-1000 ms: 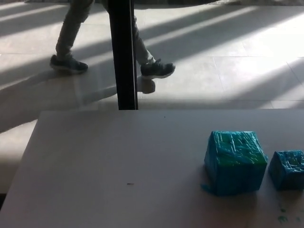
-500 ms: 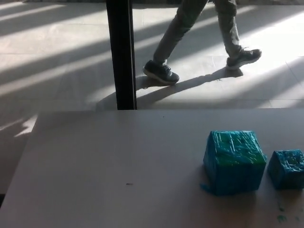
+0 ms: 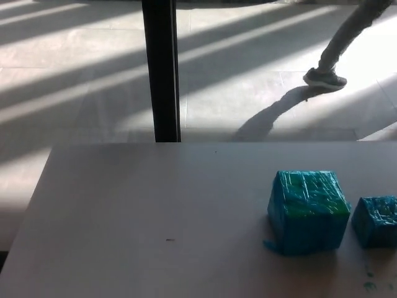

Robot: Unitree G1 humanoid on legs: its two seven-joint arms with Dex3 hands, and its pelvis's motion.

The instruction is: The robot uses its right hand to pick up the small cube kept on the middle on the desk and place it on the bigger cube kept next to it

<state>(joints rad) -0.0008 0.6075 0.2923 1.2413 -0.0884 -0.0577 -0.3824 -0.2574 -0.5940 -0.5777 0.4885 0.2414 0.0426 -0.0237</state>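
Sitting untouched on the desk (image 3: 155,205), neither robot hand showing, so their fingers can't be judged
The small cube (image 3: 376,220) rests just right of the bigger cube (image 3: 307,211); a person's leg (image 3: 338,53) beyond

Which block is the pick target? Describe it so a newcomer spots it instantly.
Start at the pale desk and go to its right side, where two teal, tape-wrapped cubes sit side by side. The target is the small cube at the picture's far right edge, just right of the bigger cube. It is clearly the smaller and lower one.
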